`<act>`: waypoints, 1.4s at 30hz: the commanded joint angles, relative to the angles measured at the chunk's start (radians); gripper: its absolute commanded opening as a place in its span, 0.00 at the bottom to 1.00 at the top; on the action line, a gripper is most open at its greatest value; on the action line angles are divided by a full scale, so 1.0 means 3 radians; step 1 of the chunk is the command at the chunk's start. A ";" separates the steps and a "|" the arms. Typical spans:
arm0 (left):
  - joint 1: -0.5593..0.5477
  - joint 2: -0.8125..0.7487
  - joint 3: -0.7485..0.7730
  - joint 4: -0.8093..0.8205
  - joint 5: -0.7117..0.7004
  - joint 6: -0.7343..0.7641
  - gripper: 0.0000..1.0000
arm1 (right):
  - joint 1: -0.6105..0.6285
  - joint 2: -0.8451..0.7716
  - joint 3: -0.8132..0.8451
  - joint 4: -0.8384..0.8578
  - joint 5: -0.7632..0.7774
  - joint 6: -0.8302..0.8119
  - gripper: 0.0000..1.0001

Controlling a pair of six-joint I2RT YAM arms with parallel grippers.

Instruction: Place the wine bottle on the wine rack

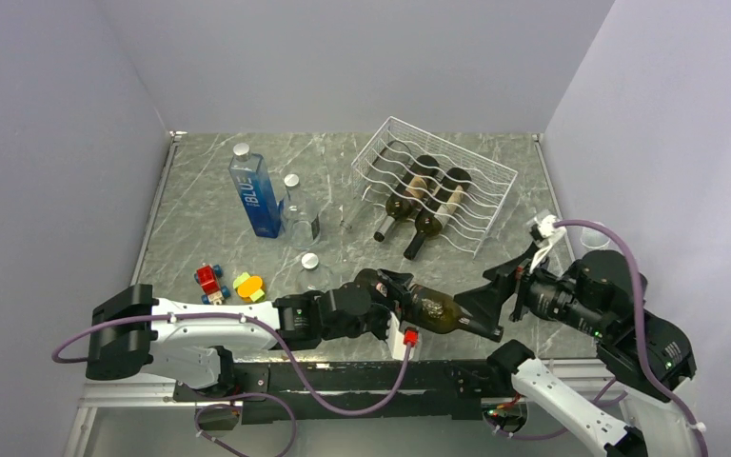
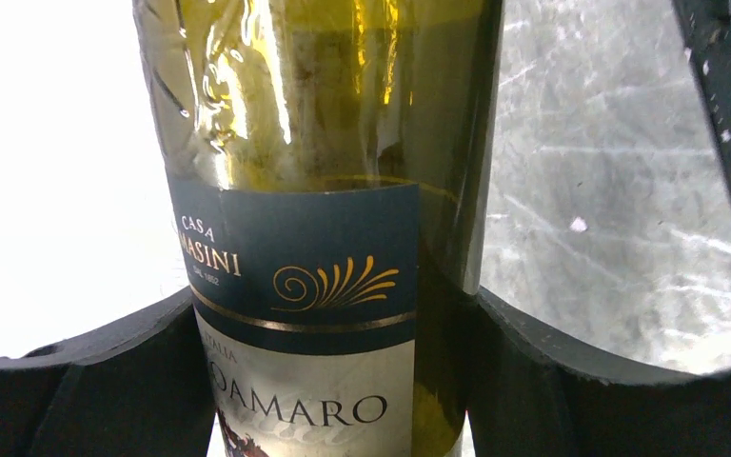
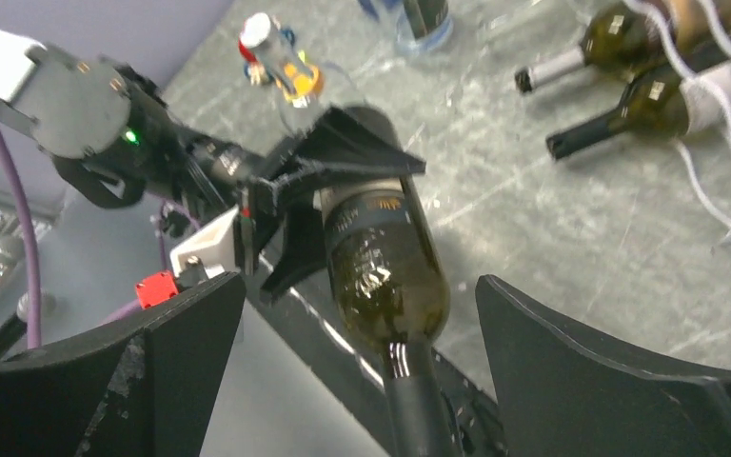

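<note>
While my left gripper clamps the bottle round its labelled body, holding it level near the front edge of the table with the neck toward the right arm, the right gripper stands spread wide, one finger on each side of the neck, gripping nothing. I read this as a handover pose: the right arm sits nearer the rack, far right, where two bottles lie beside free grooves.
</note>
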 commanded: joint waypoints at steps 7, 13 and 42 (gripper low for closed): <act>-0.0022 -0.0279 0.0211 0.0308 -0.0161 0.0961 0.01 | 0.0015 0.0110 -0.0328 -0.0548 -0.0219 -0.0130 0.91; -0.0020 -0.0356 0.0323 0.0159 -0.0371 0.1217 0.01 | 0.0013 0.0024 -0.0457 -0.0569 -0.0153 -0.0193 0.90; -0.0015 -0.0064 0.0913 0.0027 -0.0650 0.1449 0.01 | 0.0037 0.0050 -0.1024 -0.0033 -0.0680 -0.0109 0.47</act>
